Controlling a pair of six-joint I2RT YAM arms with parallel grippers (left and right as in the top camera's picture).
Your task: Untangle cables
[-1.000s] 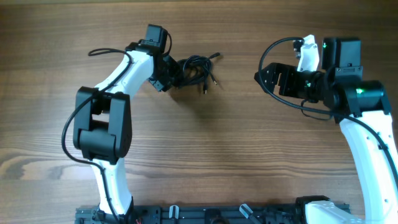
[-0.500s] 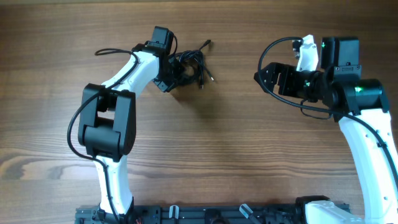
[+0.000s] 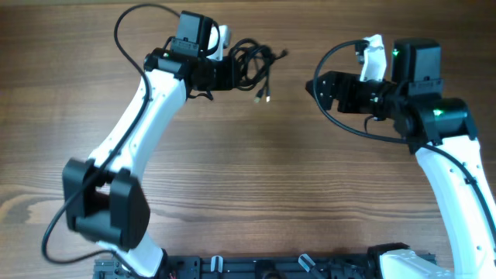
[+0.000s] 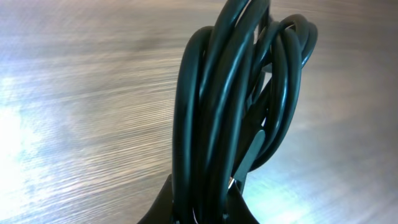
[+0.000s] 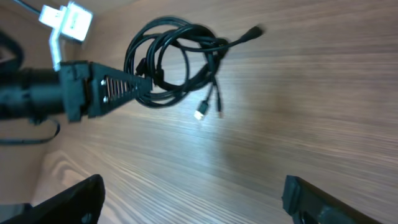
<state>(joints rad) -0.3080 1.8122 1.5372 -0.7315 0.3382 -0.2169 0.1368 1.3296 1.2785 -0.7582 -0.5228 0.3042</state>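
The cables (image 3: 252,63) are a bundle of thin black cords in loose loops with small plug ends hanging out. My left gripper (image 3: 226,71) is shut on the bundle and holds it above the wooden table at the back middle. In the left wrist view the cords (image 4: 242,106) run up between the fingers (image 4: 205,208) and fill the middle of the frame. My right gripper (image 3: 319,87) is open and empty, to the right of the bundle, facing it. The right wrist view shows the bundle (image 5: 174,62) held by the left gripper (image 5: 134,86), far beyond the right gripper (image 5: 196,199).
The wooden table (image 3: 256,170) lies under both arms. Thick black wires loop off the left arm (image 3: 136,23) and the right arm (image 3: 341,58). A black rail (image 3: 256,267) runs along the front edge.
My left arm has stretched out and lifted, carrying the cable bundle up and to the right. My right gripper has shifted slightly left toward it.
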